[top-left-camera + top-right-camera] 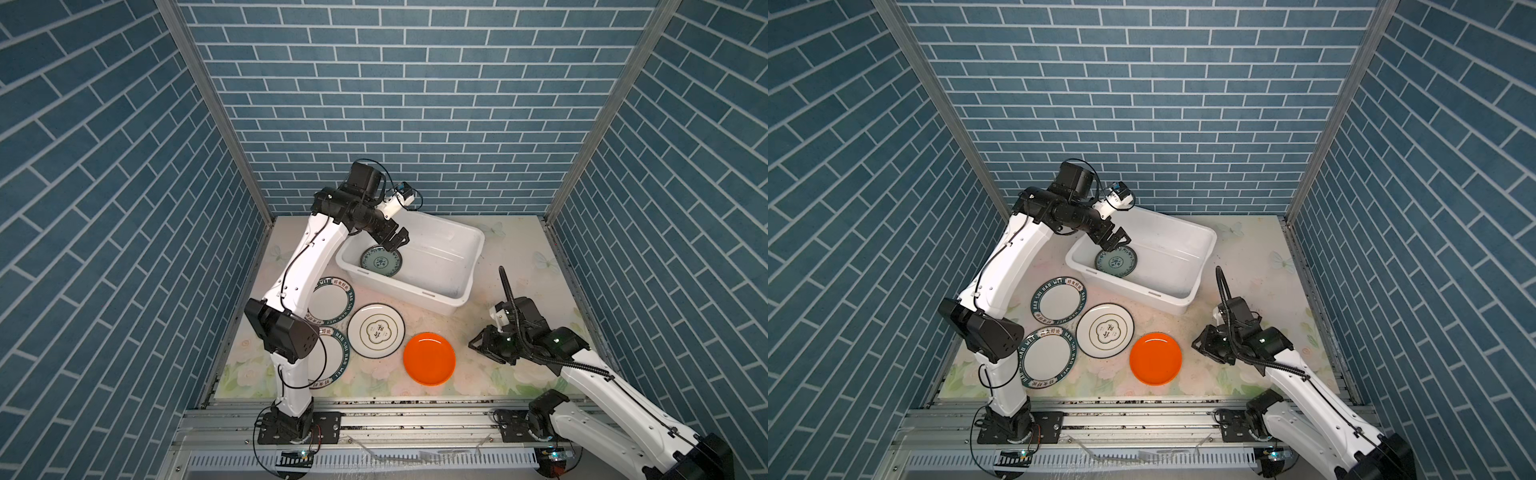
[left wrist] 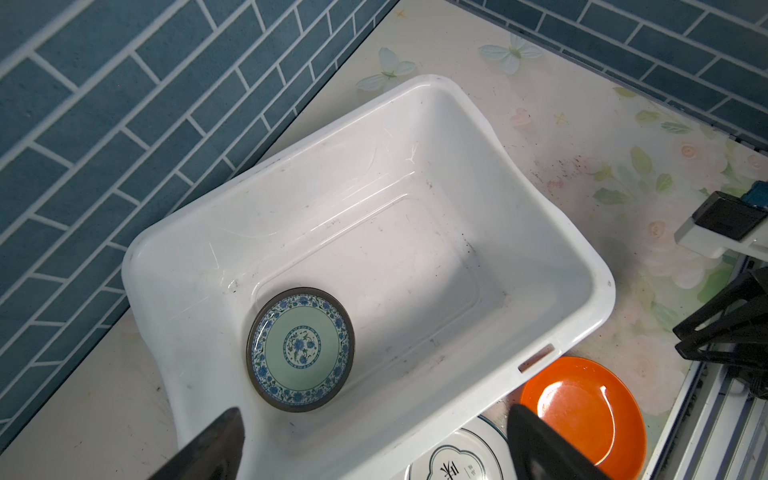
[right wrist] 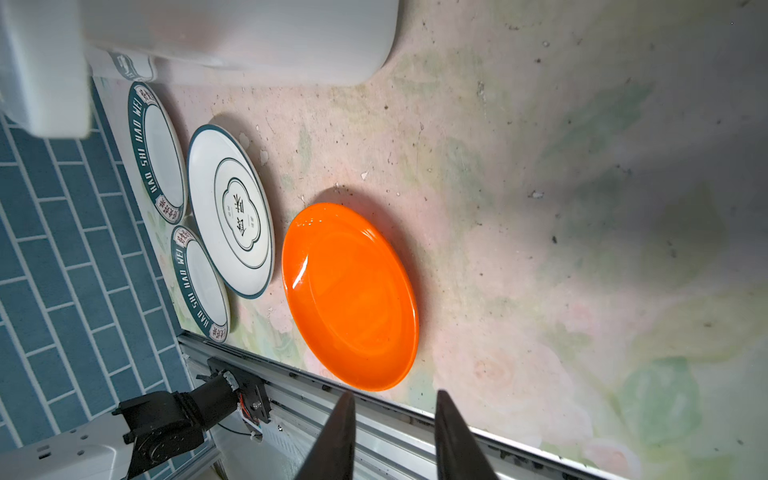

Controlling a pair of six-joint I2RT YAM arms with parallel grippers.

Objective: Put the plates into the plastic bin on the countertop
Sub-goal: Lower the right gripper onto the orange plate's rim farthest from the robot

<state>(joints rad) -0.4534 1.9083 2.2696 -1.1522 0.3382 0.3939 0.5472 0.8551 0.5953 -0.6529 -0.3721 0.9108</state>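
The white plastic bin (image 1: pixel 436 266) (image 1: pixel 1167 266) (image 2: pixel 395 249) stands at the back of the countertop (image 1: pixel 519 257). A blue-green patterned plate (image 1: pixel 381 261) (image 2: pixel 300 349) lies in its left end. My left gripper (image 1: pixel 397 241) (image 2: pixel 376 415) hangs open high above that plate, holding nothing. In front of the bin lie two white plates with green lettered rims (image 1: pixel 332 299) (image 1: pixel 334 359), a white plate with a motif (image 1: pixel 376 330) (image 3: pixel 232 212) and an orange plate (image 1: pixel 429 358) (image 3: pixel 349 295). My right gripper (image 1: pixel 478 345) (image 3: pixel 395 395) sits right of the orange plate, jaws apart and empty.
The left arm's elbow (image 1: pixel 282 332) overhangs the two lettered plates and hides part of them. A grey metal rail (image 1: pixel 395 419) runs along the front edge. Blue brick walls (image 1: pixel 415 104) close in the back and both sides.
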